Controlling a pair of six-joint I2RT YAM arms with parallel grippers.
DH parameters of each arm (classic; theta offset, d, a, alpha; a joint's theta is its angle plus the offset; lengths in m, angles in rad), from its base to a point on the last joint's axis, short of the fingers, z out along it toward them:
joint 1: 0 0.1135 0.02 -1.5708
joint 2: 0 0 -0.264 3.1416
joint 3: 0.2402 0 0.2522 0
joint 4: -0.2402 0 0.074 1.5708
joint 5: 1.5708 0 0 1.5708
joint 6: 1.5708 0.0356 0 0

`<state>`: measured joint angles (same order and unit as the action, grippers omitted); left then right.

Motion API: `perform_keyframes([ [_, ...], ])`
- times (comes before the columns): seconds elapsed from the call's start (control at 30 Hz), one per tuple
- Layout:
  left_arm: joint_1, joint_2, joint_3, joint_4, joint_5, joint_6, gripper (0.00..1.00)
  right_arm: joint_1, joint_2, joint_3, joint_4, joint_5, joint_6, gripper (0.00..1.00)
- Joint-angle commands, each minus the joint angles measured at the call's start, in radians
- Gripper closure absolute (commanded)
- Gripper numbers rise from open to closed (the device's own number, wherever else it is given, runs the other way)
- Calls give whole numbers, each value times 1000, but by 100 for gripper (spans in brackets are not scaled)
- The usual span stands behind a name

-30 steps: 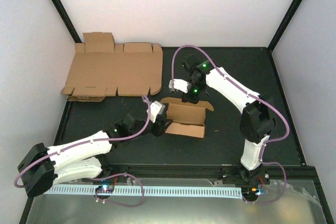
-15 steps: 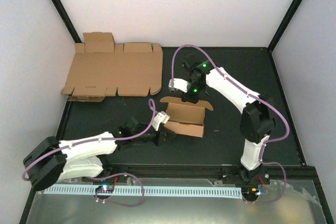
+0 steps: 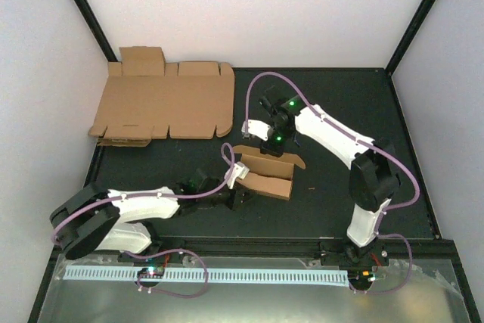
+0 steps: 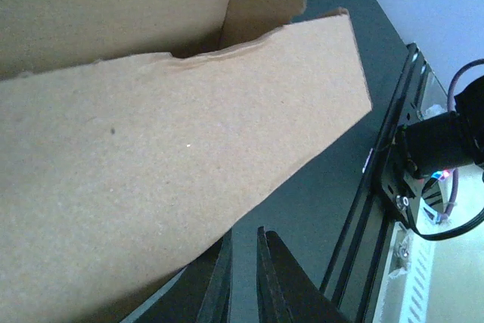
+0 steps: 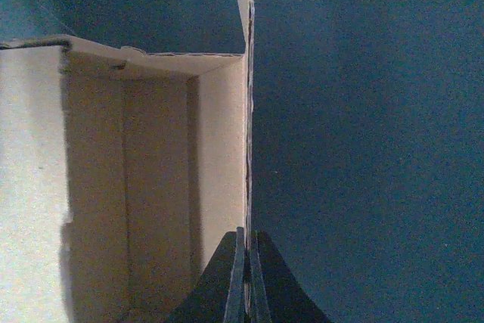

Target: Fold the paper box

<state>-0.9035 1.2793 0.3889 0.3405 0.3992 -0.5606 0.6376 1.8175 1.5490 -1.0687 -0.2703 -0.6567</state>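
Note:
The paper box is a half-folded brown cardboard tray on the dark mat, open side up, with flaps sticking out at its back. My right gripper reaches down at the back wall and is shut on that thin upright wall, whose edge runs straight between the fingers of the right gripper. My left gripper lies low at the box's near left corner. In the left wrist view the box's side panel fills the frame above the left gripper, whose jaws stand almost together with nothing between them.
A larger flat cardboard sheet lies at the back left against the wall, with a small folded piece at its near edge. A black frame rail borders the mat on the near side. Cage posts stand at the back corners.
My left arm has dropped low and slid to the box's near left corner while its jaws closed. The box and right gripper barely moved.

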Motion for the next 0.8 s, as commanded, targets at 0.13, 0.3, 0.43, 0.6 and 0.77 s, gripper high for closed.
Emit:
perform_keyframes([
  [0.13,7,44,5,68,-27,-1,88,48,-133,-83,101,-49,130,98],
  [0.3,16,29,7,49,-40,-3,88,79,-177,-143,107,-75,181,98],
  [0.43,25,24,8,54,-45,-1,87,93,-226,-224,151,-131,225,98],
  [0.6,41,34,18,58,-44,1,88,116,-264,-305,190,-182,275,98],
  [0.77,62,26,13,58,-36,3,87,136,-292,-357,196,-100,282,98],
])
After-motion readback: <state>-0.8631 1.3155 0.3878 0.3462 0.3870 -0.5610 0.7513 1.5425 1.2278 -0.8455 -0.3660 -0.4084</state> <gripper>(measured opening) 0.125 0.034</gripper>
